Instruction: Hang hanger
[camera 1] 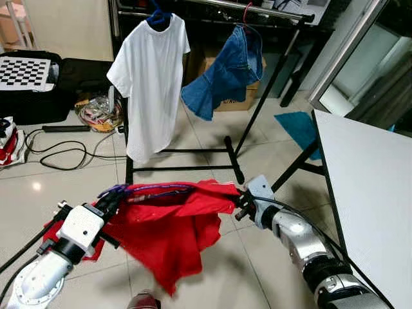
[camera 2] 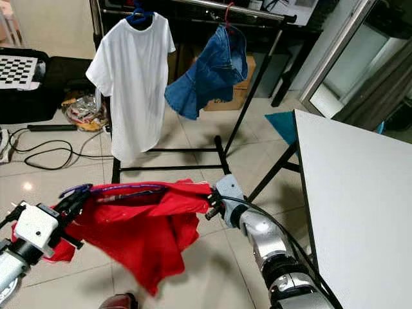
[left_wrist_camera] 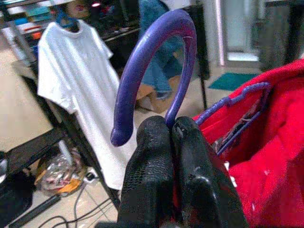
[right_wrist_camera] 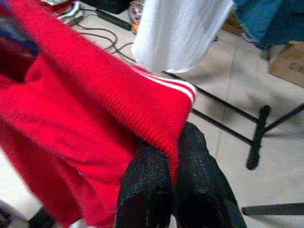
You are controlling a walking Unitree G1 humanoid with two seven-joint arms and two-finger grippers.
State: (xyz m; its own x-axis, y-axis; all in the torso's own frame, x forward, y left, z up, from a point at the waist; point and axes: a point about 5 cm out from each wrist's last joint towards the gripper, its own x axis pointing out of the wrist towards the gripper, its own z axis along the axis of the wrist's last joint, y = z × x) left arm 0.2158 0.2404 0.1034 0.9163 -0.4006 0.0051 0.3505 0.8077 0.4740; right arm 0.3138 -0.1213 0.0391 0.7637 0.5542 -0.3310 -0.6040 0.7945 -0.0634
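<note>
The robot stands before a black metal clothes rack (camera 1: 257, 96) with a red knitted garment (camera 1: 170, 225) stretched between its arms, partly on a purple plastic hanger (camera 1: 151, 190). The left end effector (left_wrist_camera: 172, 137) is pinched shut on the base of the hanger's hook, which curves up free above the fingertips. The right end effector (right_wrist_camera: 175, 156) is closed on the garment's ribbed, white-striped edge. The step in hand looks like working the garment's opening over the hanger's free right end, before hanging it on the rack's top rail (camera 1: 257, 9), where a white T-shirt (camera 1: 149, 84) and a blue denim piece (camera 1: 225, 71) already hang. Next, the hook probably needs lifting above the rail, into the gap between those two, then lowering on.
</note>
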